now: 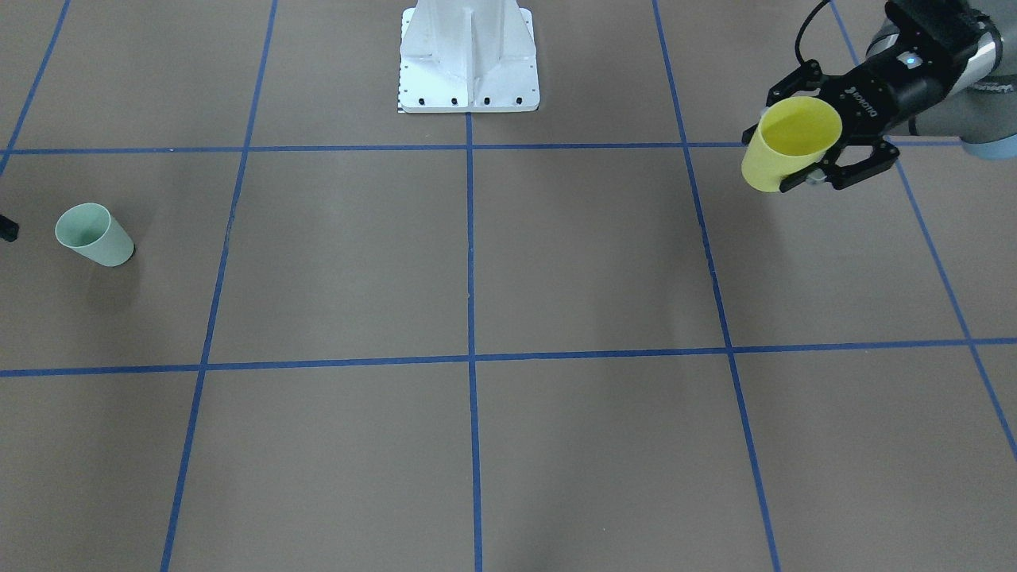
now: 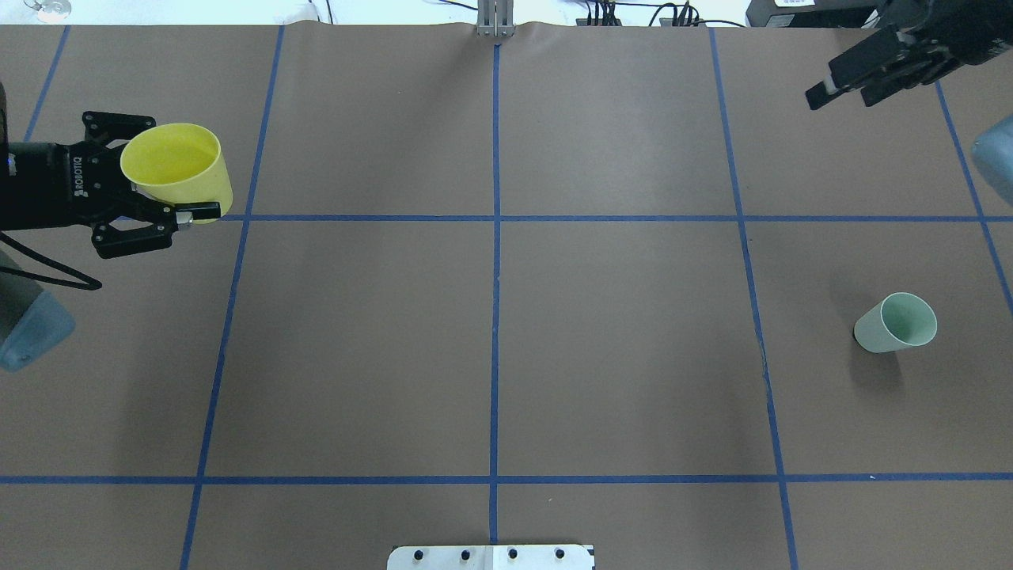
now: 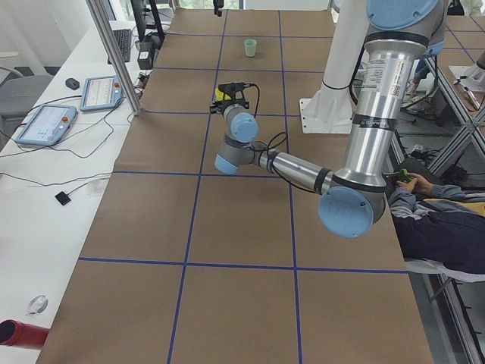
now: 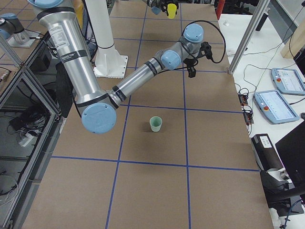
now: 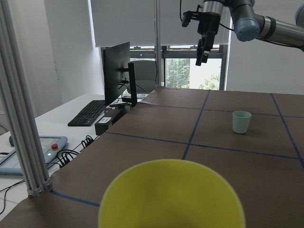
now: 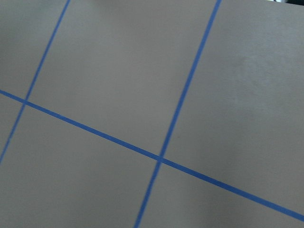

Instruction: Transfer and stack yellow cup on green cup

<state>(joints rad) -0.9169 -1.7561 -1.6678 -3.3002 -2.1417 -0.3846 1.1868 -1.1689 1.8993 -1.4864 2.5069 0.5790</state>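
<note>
**Yellow cup (image 2: 178,162) aloft over the desk's (image 2: 617,356) left side**
Left jaws clamp it; right jaws hang parted, empty, far right; green cup (image 2: 894,323) stands right, open desk between.

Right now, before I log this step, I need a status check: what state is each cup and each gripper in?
yellow cup: upright, mouth up, held off the table by the left gripper.
green cup: upright, empty, standing free on the table.
left gripper: shut on the yellow cup.
right gripper: raised, holding nothing; open.
</note>
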